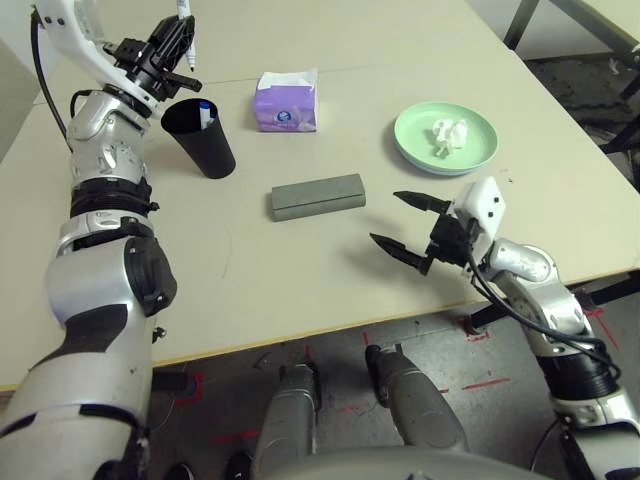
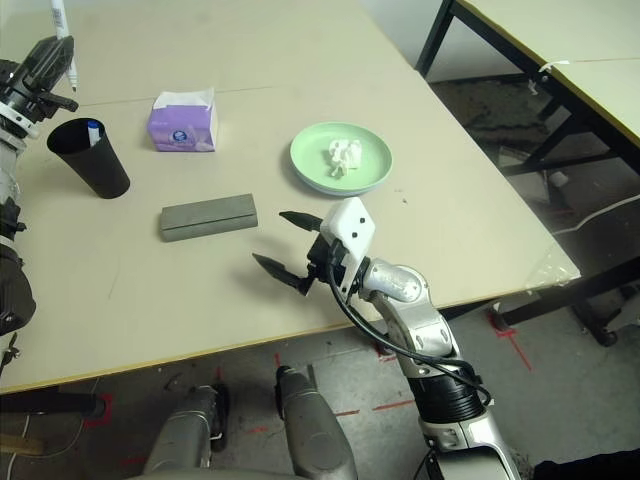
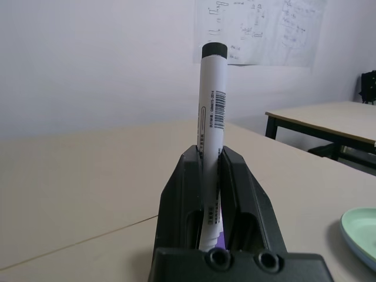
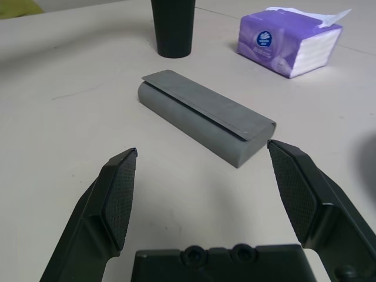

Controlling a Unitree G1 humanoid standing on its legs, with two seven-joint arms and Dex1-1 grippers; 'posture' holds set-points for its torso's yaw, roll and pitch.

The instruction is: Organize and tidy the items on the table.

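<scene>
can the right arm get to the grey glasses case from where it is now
Probably yes. The right pincer is open, hovering just above the table, and the grey glasses case lies closed just ahead of its fingertips with bare tabletop between them. In the right wrist view the case sits squarely between the spread fingers.

The blue-capped marker (image 1: 205, 113) is mostly sunk in the black cup (image 1: 200, 138) (just the tip pokes out); the held marker (image 1: 184, 10) is cropped at 12 o'clock.
</scene>
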